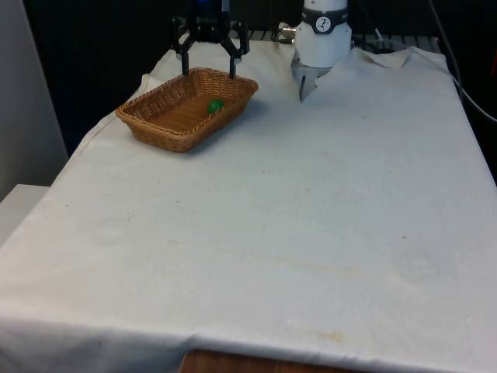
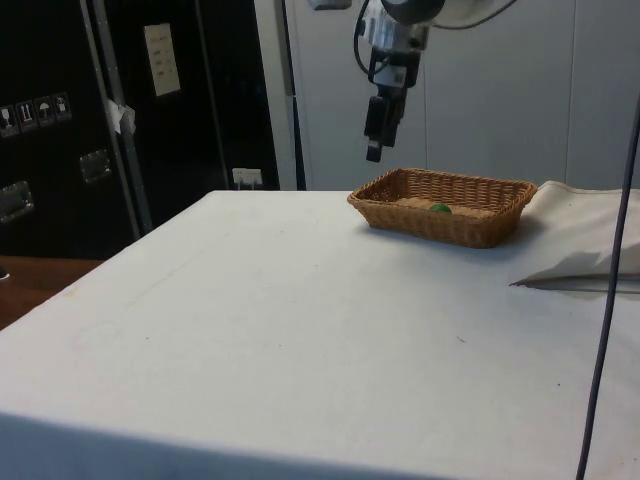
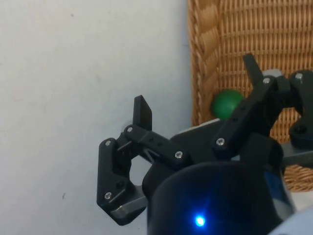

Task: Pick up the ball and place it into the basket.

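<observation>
A small green ball (image 1: 214,106) lies inside the woven wicker basket (image 1: 155,124), near its far end; the side view shows the ball (image 2: 440,208) low behind the basket wall (image 2: 440,225). My gripper (image 1: 209,71) hangs open above the basket's rim with nothing between its fingers. From the side the gripper (image 2: 374,152) is well above the basket's rim. In the wrist view the open gripper (image 3: 195,93) straddles the basket's edge (image 3: 200,54), and the ball (image 3: 226,104) rests by that edge.
The basket stands at the far part of the table on the front view's left. A raised fold of white cloth (image 1: 373,58) lies at the far end, also seen in the side view as a cloth fold (image 2: 580,250).
</observation>
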Action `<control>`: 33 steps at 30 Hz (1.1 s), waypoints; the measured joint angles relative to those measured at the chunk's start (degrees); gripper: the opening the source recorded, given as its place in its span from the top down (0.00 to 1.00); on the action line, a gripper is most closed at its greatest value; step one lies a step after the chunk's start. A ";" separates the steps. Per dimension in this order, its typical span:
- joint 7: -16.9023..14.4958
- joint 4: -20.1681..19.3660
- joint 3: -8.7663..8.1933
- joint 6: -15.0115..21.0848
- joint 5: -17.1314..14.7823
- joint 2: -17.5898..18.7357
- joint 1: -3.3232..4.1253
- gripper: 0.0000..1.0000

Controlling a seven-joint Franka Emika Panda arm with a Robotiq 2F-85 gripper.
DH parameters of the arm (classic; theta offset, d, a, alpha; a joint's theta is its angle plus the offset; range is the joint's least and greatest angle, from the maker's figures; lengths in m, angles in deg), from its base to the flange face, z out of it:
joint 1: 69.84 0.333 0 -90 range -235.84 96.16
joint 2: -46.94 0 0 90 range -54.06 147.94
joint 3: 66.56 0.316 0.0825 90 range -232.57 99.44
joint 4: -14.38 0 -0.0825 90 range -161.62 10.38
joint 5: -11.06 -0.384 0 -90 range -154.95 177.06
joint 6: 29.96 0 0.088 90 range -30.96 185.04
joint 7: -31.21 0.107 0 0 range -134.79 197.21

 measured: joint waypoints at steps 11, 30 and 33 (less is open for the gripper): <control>0.97 2.58 2.69 -2.01 0.06 -1.43 0.06 0.00; 6.07 6.88 8.71 -1.72 0.06 2.64 0.40 0.00; 6.88 7.62 9.57 -1.66 0.06 3.38 0.57 0.00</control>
